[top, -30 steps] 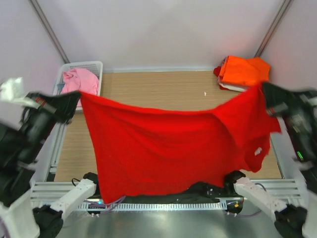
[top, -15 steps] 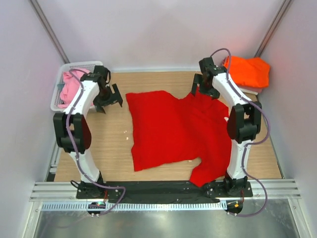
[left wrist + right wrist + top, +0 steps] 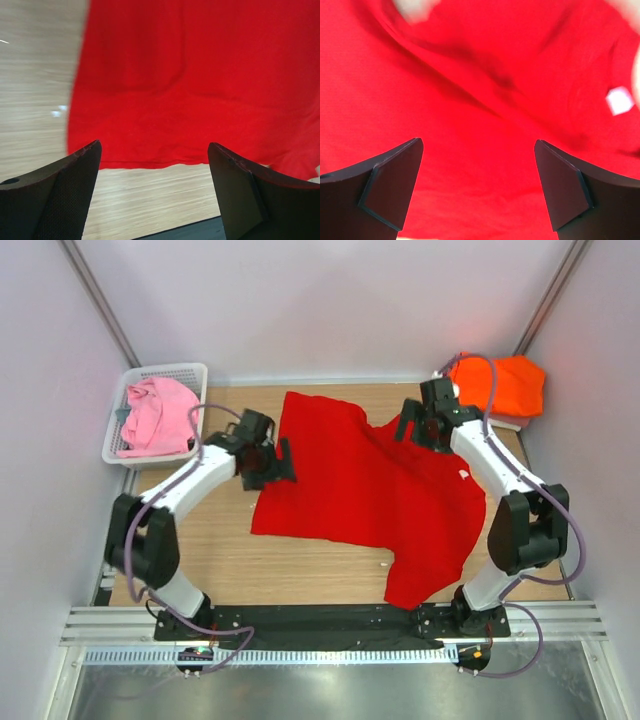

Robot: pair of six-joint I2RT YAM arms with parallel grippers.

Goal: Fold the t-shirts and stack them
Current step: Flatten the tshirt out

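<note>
The bright red t-shirt (image 3: pixel 370 490) lies spread out on the wooden table (image 3: pixel 215 540), its small white mark (image 3: pixel 463 474) showing near the right side. My left gripper (image 3: pixel 275 462) is open at the shirt's left edge. In the left wrist view the red t-shirt (image 3: pixel 200 85) ends in a hem just beyond that gripper (image 3: pixel 155 192), with bare wood between the fingers. My right gripper (image 3: pixel 417 426) hovers open over the shirt's far right part. Red cloth (image 3: pixel 470 125) fills the right wrist view around the gripper (image 3: pixel 477 187), with the white mark (image 3: pixel 620 100) at the right.
An orange t-shirt (image 3: pixel 500 385) lies folded at the back right corner. A pink t-shirt (image 3: pixel 155 415) is bunched in a white basket (image 3: pixel 185 370) at the back left. Grey walls close in both sides, and a black rail runs along the near edge.
A second ago both grippers held the red shirt stretched in the air. They have let go and opened; the shirt now lies on the table, shifted farther back, and both arms have swung in over it.
</note>
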